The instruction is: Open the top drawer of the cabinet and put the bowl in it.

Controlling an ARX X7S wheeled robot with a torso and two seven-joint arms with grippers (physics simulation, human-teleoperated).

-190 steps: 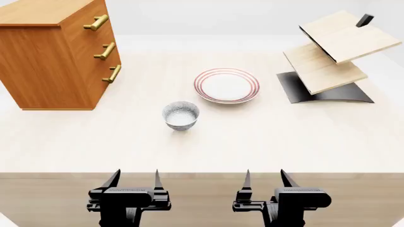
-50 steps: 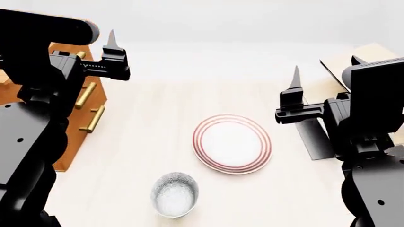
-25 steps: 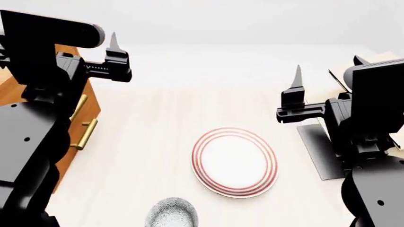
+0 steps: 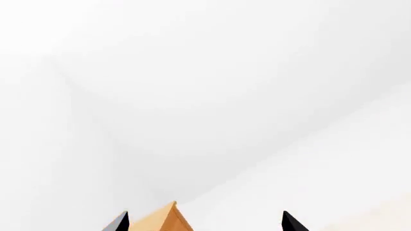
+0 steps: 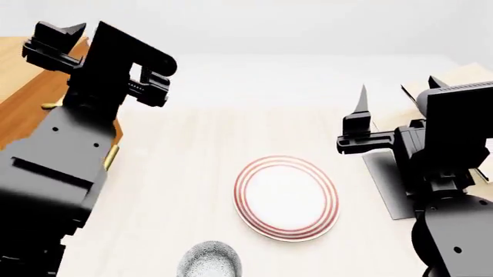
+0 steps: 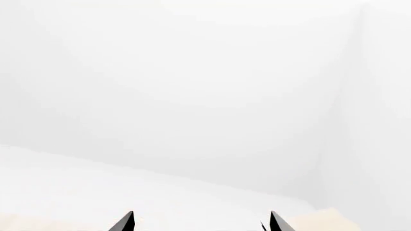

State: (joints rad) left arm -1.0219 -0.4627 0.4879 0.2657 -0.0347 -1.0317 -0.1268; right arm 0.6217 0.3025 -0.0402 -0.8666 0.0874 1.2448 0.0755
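The cabinet (image 5: 22,109) stands at the far left, mostly behind my left arm, and its top corner (image 4: 160,220) shows between the left fingertips. The top drawer is hidden by that arm. One brass handle (image 5: 110,157) peeks out lower down. My left gripper (image 5: 96,46) is raised beside the cabinet's upper front and stands open and empty (image 4: 205,222). The speckled bowl (image 5: 209,263) sits on the table at the bottom edge, partly cut off. My right gripper (image 5: 396,95) hovers high at the right, open and empty (image 6: 200,222).
A white plate with red rings (image 5: 287,196) lies mid-table, beyond the bowl. A pale tilted wooden shelf rack (image 5: 462,75) on a black base (image 5: 385,179) stands at the right, behind my right arm. White walls fill both wrist views.
My left arm has shifted a little to the right and turned, now covering most of the cabinet's front. The plate, bowl and right arm stay put since half a second ago.
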